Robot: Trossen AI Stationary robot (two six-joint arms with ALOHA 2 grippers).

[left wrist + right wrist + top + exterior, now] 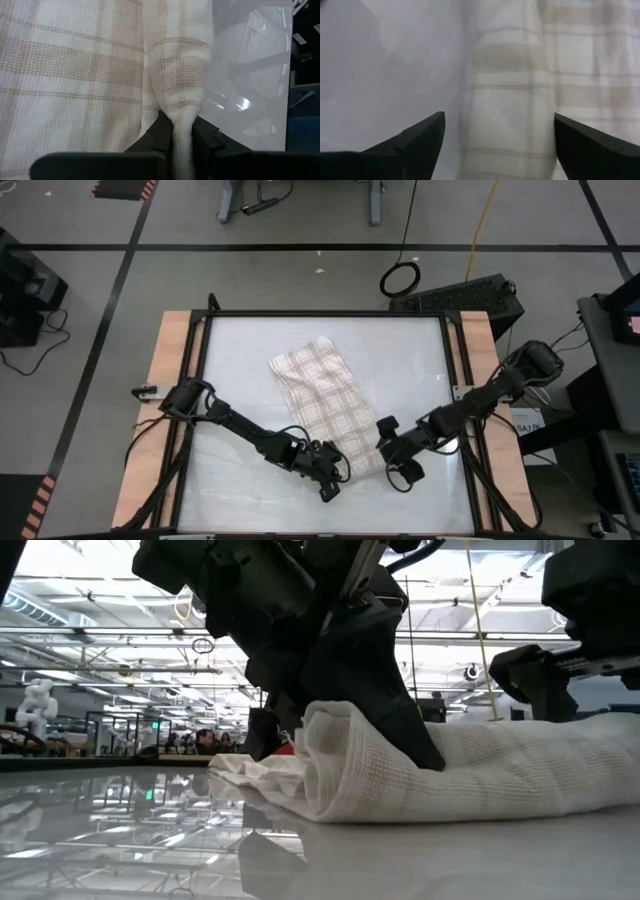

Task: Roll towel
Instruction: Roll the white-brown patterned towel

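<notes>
The towel (320, 395), cream with a tan plaid grid, lies slantwise in the middle of the white table, folded into a long band. Its near end (340, 770) is humped up off the table top. My left gripper (335, 470) is at that near end, shut on a ridge of the cloth (181, 100). My right gripper (390, 450) hovers open by the band's near right edge. In the right wrist view its two fingers (420, 140) stand apart on either side of the towel's edge strip (502, 100), and I see no touch. My left gripper pinches a raised fold of the towel (182, 131) at its near end between the two fingers; the cloth is doubled over there. The fingers slant down from the table's near left side. The pinched fold (335, 730) stands above the table while the rest lies flat.
A black frame (325, 313) rims the glossy table, with wooden boards (170, 410) along both sides. Bare table top lies left (235, 380) and right (420, 365) of the towel. Beyond the far edge are floor, cables and a black box.
</notes>
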